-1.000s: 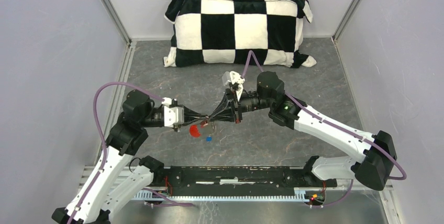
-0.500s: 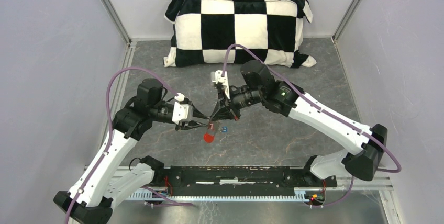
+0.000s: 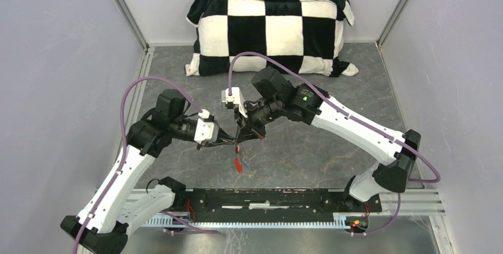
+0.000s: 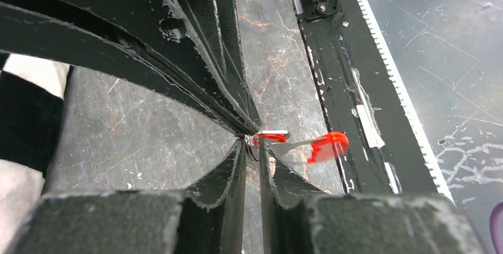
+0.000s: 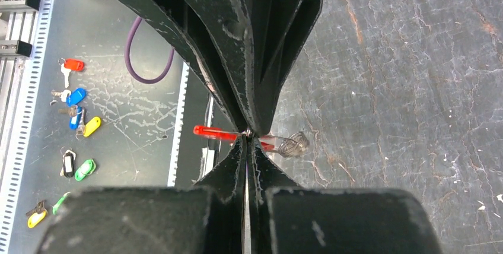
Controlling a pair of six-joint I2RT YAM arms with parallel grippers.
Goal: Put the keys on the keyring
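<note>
My left gripper and right gripper both pinch shut on the keyring. A red-tagged key dangles there; I judge threading unfinished.

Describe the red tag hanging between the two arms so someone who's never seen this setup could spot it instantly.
On the grey table before the checkered pillow, the left arm and right arm meet jaws tip to tip. Hanging from that meeting point is the red tag, bright red against black jaws and the silver wire ring beside it.
</note>
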